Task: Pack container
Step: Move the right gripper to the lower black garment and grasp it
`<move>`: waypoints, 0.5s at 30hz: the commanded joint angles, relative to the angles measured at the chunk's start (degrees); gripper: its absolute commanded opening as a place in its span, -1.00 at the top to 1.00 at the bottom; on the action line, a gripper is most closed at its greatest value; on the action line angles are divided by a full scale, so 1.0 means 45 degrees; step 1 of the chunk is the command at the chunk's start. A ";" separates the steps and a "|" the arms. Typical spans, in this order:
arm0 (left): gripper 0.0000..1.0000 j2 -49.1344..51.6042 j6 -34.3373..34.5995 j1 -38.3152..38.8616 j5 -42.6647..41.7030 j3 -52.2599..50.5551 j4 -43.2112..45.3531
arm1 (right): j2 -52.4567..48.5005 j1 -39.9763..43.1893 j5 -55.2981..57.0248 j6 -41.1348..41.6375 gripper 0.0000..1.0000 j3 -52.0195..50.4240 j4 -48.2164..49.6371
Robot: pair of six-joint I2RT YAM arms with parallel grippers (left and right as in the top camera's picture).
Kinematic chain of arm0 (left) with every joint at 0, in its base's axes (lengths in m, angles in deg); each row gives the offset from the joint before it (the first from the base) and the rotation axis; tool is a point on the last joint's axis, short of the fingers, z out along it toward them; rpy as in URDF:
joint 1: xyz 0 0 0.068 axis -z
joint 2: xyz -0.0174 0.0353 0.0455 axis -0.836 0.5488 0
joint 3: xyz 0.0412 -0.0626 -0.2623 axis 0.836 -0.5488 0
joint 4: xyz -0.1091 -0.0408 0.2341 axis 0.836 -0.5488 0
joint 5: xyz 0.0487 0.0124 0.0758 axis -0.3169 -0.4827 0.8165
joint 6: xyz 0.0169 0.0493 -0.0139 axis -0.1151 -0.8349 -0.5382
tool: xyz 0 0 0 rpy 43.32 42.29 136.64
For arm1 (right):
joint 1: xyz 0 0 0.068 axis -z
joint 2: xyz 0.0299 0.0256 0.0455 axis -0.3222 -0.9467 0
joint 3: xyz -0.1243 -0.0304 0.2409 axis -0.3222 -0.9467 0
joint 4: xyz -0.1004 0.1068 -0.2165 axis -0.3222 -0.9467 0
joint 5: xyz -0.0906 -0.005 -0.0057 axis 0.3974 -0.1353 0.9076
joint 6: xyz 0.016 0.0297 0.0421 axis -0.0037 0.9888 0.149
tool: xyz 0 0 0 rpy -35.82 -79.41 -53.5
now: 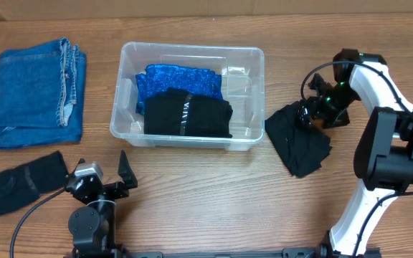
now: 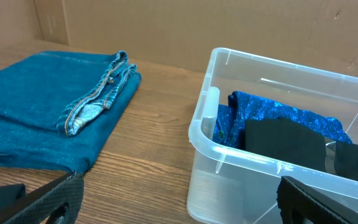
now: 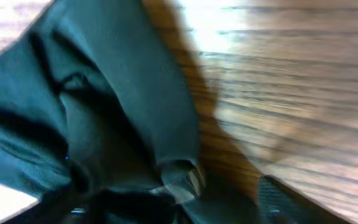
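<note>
While the right claw [image 1: 311, 115] closes on the loose black garment [image 1: 300, 147], the container [image 1: 192, 47] sits mid-tabletop [image 1: 206, 208], partly packed.
Fabric folds converge at that claw in the blurred wrist view, so it looks about to grip the far part of the cloth, likely for a short carry over the rim. Blue cloth [image 1: 178, 77] and a folded black piece [image 1: 187, 116] lie flat inside, leaving the right end free. The left claw [image 1: 99, 180] rests spread and empty near folded jeans [image 1: 34, 89].
</note>
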 commanded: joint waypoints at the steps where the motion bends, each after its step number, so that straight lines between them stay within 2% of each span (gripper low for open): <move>1: -1.00 -0.0136 -0.0214 -0.0131 0.0160 -0.0024 0.0015 | 0.0272 -0.0058 -0.0340 -0.0291 -0.34 -0.0544 0.0248; 3: -1.00 -0.0136 -0.0214 -0.0131 0.0160 -0.0024 0.0015 | 0.0272 -0.0063 -0.0748 -0.0272 -0.02 -0.0714 0.0379; 7: -1.00 -0.0136 -0.0214 -0.0131 0.0160 -0.0024 0.0015 | 0.0272 -0.0063 -0.0753 0.0238 0.85 -0.0733 0.0403; 8: -1.00 -0.0136 -0.0214 -0.0131 0.0160 -0.0024 0.0015 | 0.0272 -0.0063 -0.0738 0.0515 0.92 -0.0695 0.0427; 12: -1.00 -0.0136 -0.0214 -0.0131 0.0160 -0.0024 0.0015 | 0.0277 0.0019 -0.0369 0.1700 0.92 0.0520 -0.0233; 15: -1.00 -0.0136 -0.0214 -0.0131 0.0160 -0.0024 0.0015 | 0.0291 0.0015 -0.0379 0.2312 0.92 0.2433 -0.1491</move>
